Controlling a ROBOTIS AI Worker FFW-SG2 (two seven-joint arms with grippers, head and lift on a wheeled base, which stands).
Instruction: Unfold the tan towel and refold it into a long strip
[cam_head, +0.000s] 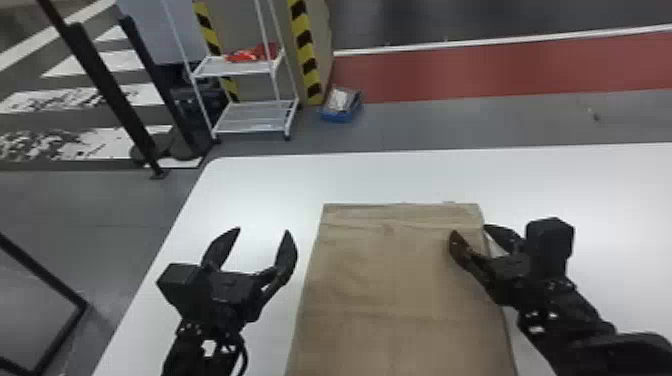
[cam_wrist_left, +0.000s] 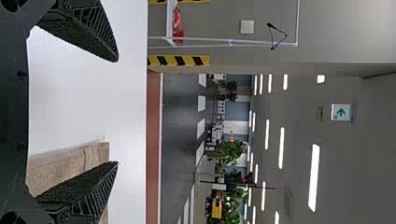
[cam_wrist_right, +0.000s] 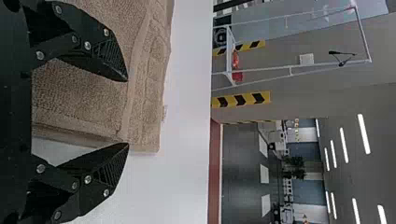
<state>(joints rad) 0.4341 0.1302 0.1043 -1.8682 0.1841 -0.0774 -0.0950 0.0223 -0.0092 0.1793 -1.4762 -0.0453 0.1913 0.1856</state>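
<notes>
The tan towel (cam_head: 400, 280) lies flat on the white table as a long rectangle, its near end running out of the head view's bottom edge. My left gripper (cam_head: 262, 237) is open to the left of the towel, clear of its left edge. In the left wrist view, the left gripper (cam_wrist_left: 116, 112) has one finger in front of the towel (cam_wrist_left: 65, 163). My right gripper (cam_head: 470, 235) stands open at the towel's right edge near the far corner. The right wrist view shows the right gripper (cam_wrist_right: 127, 112) with the towel's folded edge (cam_wrist_right: 79, 133) between its spread fingers.
The white table (cam_head: 260, 185) extends beyond the towel on its left, far and right sides. On the floor behind stand a white shelf cart (cam_head: 255, 117) and a blue bin (cam_head: 341, 107). A dark-framed panel (cam_head: 40, 310) is at the left.
</notes>
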